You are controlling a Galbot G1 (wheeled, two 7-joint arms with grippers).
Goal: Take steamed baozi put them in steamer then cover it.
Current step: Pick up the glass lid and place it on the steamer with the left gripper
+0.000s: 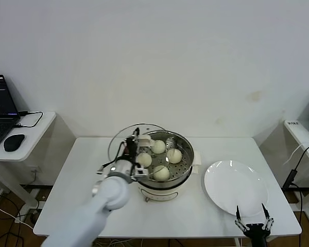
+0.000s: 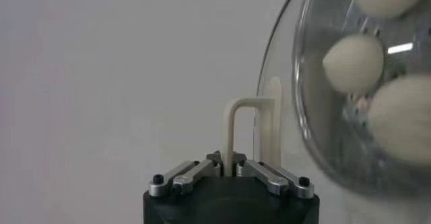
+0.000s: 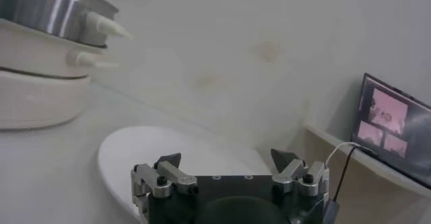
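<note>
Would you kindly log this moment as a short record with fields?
buns: four baozi in the steamer
cover: glass lid held tilted at the steamer's left rim, not yet on
left pincer: shut on the lid's handle
right pincer: open, empty, at the table's near edge by the plate
plate: white, empty
</note>
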